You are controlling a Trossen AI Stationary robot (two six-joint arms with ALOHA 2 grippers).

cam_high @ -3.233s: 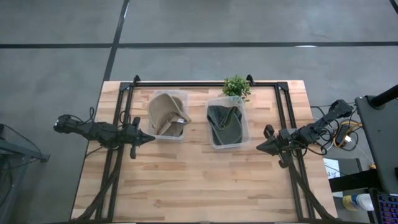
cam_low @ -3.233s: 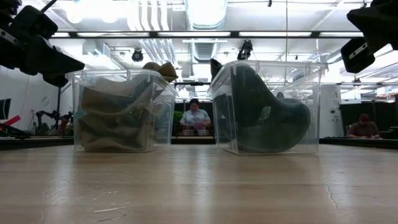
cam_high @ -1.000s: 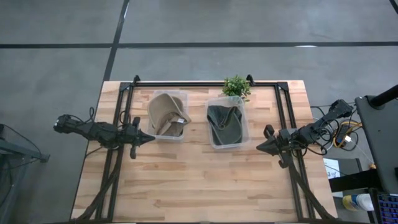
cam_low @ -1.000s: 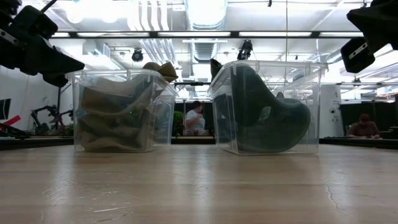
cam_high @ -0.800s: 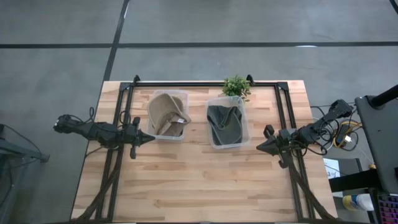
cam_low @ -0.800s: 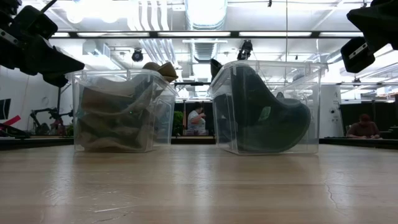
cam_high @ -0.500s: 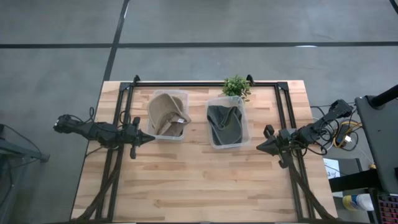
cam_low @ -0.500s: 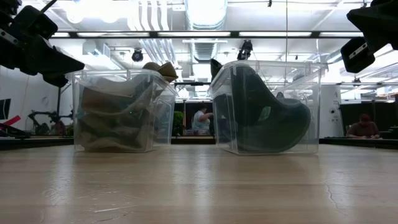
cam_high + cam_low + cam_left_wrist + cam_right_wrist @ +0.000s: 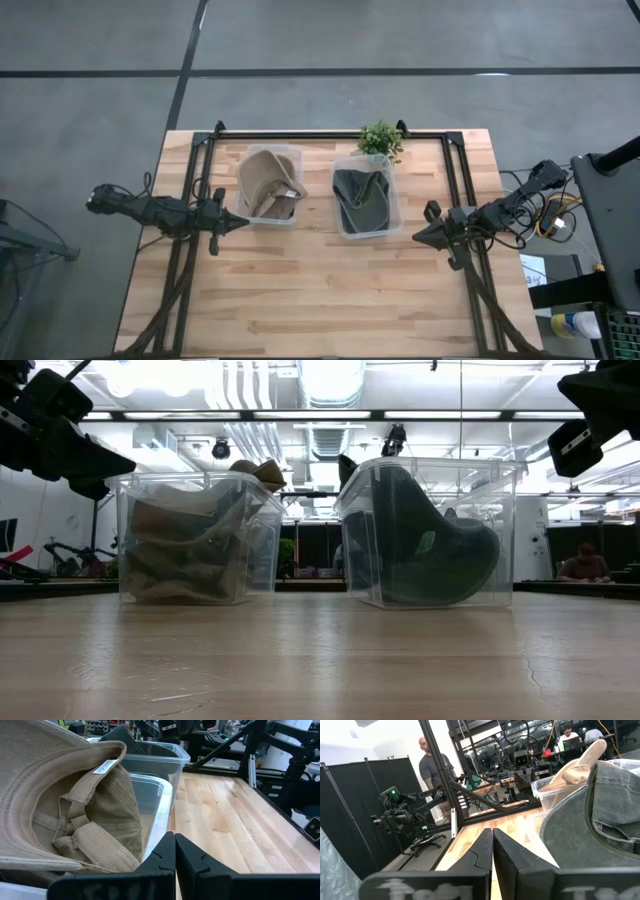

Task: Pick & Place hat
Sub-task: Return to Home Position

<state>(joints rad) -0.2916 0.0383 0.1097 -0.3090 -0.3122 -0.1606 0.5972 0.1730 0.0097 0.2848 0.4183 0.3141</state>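
**Homing step: caps binned, both arms drawn back**

Brown caps (image 9: 266, 184) sit in the left transparent bin (image 9: 270, 148), and the dark cap (image 9: 362, 200) is in the right bin (image 9: 396, 210). Nothing is loose on the tabletop (image 9: 320, 290).

To home cleanly, I'd retract each arm straight along its own axis, hold height, and not sweep toward the bins. The left tip looks close enough to clip a wall.

Left arm (image 9: 165, 211) lies level over its side. The left jaws are pressed together and empty, tip just beside the bin wall near rim height. Right arm (image 9: 490, 214) mirrors it. The right jaws are pressed together and empty, clear of the right bin.
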